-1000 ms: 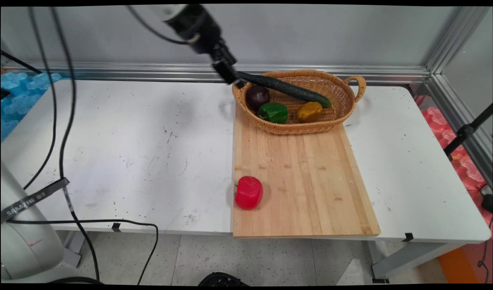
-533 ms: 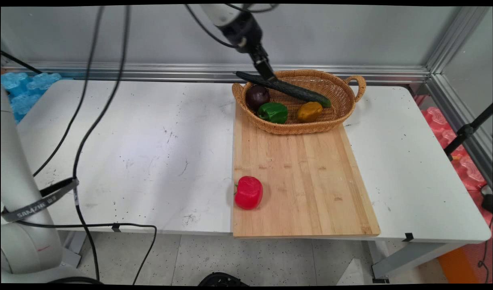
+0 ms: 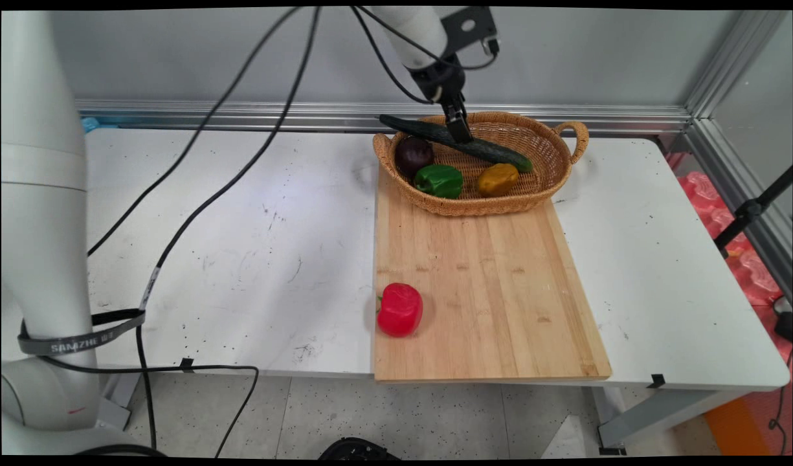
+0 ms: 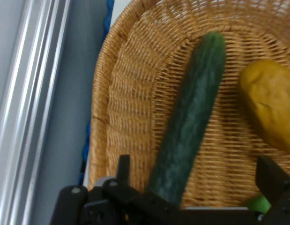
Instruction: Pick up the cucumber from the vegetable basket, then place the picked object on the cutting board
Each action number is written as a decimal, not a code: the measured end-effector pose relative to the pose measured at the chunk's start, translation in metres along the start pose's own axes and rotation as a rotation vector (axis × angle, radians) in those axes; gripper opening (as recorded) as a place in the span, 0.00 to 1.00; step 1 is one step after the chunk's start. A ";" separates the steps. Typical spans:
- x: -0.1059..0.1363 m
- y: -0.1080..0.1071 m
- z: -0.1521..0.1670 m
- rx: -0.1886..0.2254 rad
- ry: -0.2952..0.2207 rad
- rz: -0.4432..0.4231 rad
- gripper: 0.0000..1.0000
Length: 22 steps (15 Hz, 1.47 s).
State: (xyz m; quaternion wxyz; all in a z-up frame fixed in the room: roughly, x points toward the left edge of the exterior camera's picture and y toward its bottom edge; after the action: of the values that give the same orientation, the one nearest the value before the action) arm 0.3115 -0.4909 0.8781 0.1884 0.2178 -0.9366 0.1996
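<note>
Overhead, gripper (image 3: 461,131) fingers spread wide, straddling cucumber (image 4: 191,122), inside wicker basket (image 3: 551,181).

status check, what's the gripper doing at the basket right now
Gripper over the cucumber, jaws open, one each side. Cucumber lies slanted across the wicker basket. Yellow pepper close beside.
</note>
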 end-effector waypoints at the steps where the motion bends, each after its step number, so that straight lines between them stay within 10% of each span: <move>1: 0.002 -0.001 0.007 0.003 -0.006 0.017 1.00; 14: 0.019 -0.011 0.096 -0.022 -0.078 0.270 1.00; 15: 0.020 -0.011 0.097 -0.025 -0.076 0.288 0.00; 22: 0.025 -0.015 0.080 -0.035 -0.057 0.378 0.00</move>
State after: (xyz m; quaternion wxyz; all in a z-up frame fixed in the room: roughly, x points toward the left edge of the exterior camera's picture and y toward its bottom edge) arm 0.2768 -0.5478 0.8253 0.1250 0.0402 -0.9691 0.2088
